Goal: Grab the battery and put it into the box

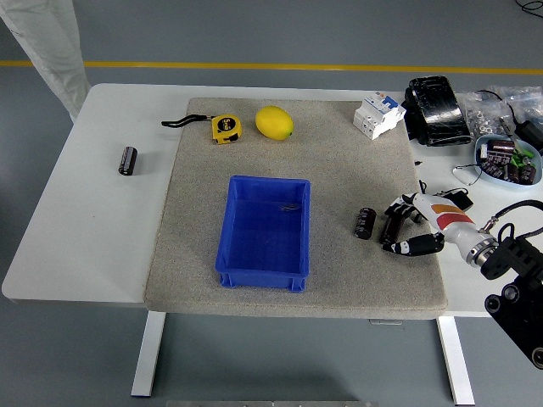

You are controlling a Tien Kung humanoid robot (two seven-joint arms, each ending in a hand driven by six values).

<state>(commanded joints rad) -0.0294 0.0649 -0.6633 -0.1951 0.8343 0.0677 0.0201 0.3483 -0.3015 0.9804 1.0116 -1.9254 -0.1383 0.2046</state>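
While the battery [364,223] lies on the grey mat [339,170], just off the fingertips of the right hand [411,227], nothing is yet held: the fingers [393,227] are curled loosely, and a second dark cylinder [391,226] seems to sit between them, though a firm grip cannot be confirmed. The reach-and-grasp step is judged to be in hand. Beyond the battery, farther from the hand, the blue box [264,231] stands open. A secure closure, a lift, then a carry across to the box would be called for next.
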